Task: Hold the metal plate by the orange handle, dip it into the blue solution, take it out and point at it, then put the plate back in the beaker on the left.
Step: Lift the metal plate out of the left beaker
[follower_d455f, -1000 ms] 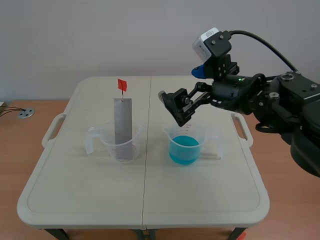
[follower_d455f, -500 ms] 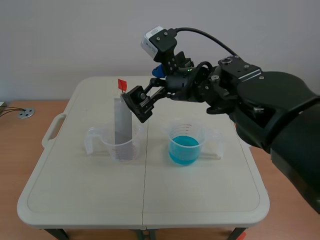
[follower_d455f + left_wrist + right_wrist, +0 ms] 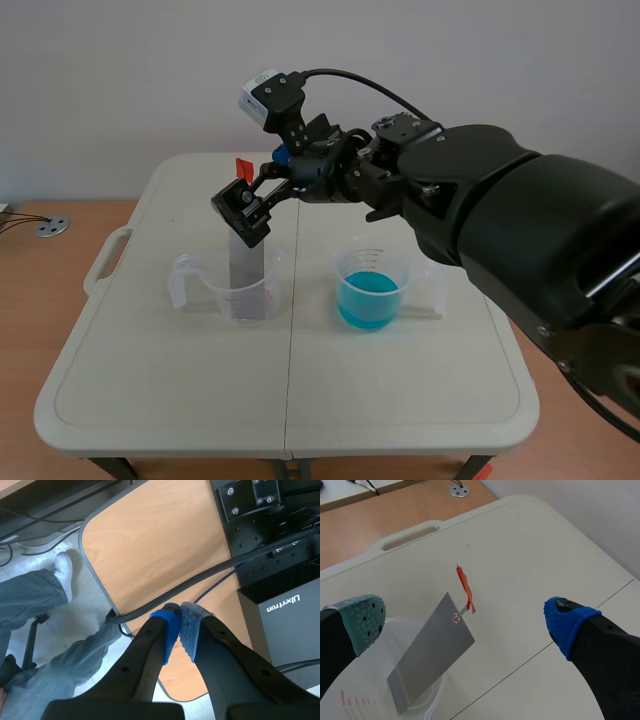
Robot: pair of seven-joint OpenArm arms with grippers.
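None of the steps looks done: the metal plate (image 3: 432, 665) stands in the left beaker (image 3: 200, 285), left of the table's middle seam. The right gripper (image 3: 465, 620) is spread wide around the orange handle (image 3: 465, 592), not yet gripping.

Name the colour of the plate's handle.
The handle is orange-red; the right wrist view shows it best.

The right arm's black two-fingered gripper (image 3: 245, 213) covers the upper half of the flat grey metal plate (image 3: 246, 278) in the scene view, most of the orange ribbon handle (image 3: 242, 168) showing at the gripper's twelve o'clock. In the right wrist view the clear plastic beaker (image 3: 365, 690) is cut off, partly behind the grey-green pad (image 3: 362, 620) at the plate's nine o'clock, its red print too small to read.
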